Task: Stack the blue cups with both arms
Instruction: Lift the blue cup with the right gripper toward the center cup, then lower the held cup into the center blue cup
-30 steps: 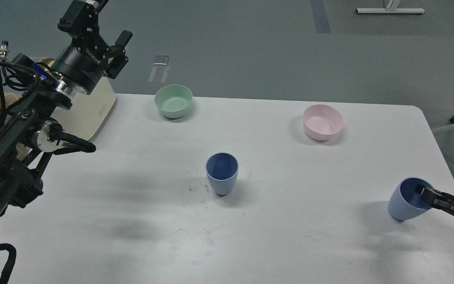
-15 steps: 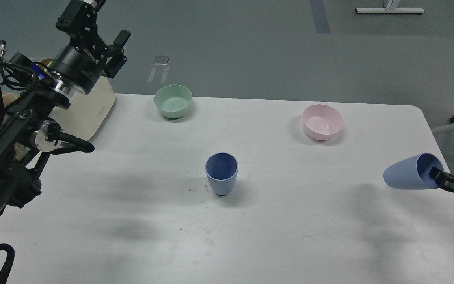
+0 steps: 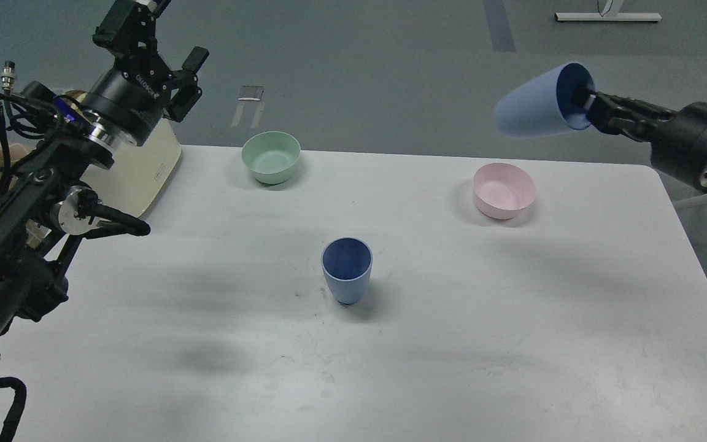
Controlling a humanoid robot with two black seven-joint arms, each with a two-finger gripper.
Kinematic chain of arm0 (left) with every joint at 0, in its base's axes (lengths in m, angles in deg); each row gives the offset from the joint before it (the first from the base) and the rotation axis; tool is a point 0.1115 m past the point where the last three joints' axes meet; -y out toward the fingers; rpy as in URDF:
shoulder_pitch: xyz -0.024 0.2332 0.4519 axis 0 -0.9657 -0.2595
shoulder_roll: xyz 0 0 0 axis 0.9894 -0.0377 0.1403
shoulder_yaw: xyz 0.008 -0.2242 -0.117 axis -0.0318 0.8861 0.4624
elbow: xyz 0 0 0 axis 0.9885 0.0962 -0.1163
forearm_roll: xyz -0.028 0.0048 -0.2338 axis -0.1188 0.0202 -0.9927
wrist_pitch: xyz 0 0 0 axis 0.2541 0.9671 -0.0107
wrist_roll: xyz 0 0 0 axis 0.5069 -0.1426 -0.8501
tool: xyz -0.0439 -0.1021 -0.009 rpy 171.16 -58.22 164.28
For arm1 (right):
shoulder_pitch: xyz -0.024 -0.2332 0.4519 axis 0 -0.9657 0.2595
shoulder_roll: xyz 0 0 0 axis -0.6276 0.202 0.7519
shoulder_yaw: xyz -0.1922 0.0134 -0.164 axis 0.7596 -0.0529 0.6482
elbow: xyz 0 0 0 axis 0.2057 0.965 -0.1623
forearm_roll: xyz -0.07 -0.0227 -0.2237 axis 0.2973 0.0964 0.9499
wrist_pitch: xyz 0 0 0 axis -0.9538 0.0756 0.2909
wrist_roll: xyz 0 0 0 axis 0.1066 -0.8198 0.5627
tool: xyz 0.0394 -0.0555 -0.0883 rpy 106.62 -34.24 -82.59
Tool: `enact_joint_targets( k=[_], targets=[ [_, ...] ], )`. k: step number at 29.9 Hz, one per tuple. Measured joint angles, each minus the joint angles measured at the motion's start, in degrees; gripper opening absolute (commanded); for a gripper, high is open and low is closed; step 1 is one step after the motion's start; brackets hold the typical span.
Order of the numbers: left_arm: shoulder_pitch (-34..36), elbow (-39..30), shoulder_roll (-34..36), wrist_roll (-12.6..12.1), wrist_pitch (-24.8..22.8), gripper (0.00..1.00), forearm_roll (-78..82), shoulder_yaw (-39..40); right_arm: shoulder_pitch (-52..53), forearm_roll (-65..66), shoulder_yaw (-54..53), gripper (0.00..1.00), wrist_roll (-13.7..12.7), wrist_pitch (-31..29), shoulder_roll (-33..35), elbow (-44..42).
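One blue cup (image 3: 346, 270) stands upright in the middle of the white table (image 3: 427, 368). My right gripper (image 3: 582, 101) is shut on the rim of the second blue cup (image 3: 534, 104), one finger inside it. That cup lies on its side high in the air, base pointing left, above the far right of the table. My left gripper (image 3: 166, 52) is open and empty, held high above the table's far left corner, well away from both cups.
A mint-green bowl (image 3: 270, 157) sits at the back left and a pink bowl (image 3: 504, 190) at the back right, below the lifted cup. A cream box (image 3: 145, 166) stands at the left edge under my left arm.
My right arm has lifted the cup from the table's right front edge up and back, tipping it onto its side. The left arm has barely moved.
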State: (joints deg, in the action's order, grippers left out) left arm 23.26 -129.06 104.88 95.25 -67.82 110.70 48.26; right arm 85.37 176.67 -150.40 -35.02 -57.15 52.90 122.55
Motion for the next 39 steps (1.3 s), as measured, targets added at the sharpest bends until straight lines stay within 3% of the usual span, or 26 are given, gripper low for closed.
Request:
enact_joint_targets(
  k=[3,6,11,20,26,39],
  targets=[
    [0.5,0.4,-0.2,-3.7,0.2,0.97,-0.6,0.1,7.0,0.0,8.5,0.0,-0.1,0.0,-2.6,-0.3],
    [0.8,0.5,-0.3,-4.7,0.2,0.97,-0.8,0.3,11.2,0.0,14.1,0.0,-0.4,0.0,-4.9,-0.5],
    [0.8,0.6,-0.8,-4.9,0.2,0.97,-0.8,0.5,17.5,0.3,23.2,0.0,-2.3,0.0,-9.3,-0.9],
    [0.9,0.6,-2.5,-5.4,0.2,0.97,-0.8,0.5,23.6,0.6,33.8,0.0,-3.3,0.0,-12.9,-1.8],
    [0.8,0.6,-2.5,-5.4,0.2,0.97,-0.8,0.2,25.4,0.6,37.9,0.0,-4.8,0.0,-13.1,-1.6],
    [0.5,0.5,-2.9,-5.4,0.2,0.97,-0.7,0.3,23.9,0.6,39.8,0.0,-4.8,0.0,-14.5,-1.4]
  ],
)
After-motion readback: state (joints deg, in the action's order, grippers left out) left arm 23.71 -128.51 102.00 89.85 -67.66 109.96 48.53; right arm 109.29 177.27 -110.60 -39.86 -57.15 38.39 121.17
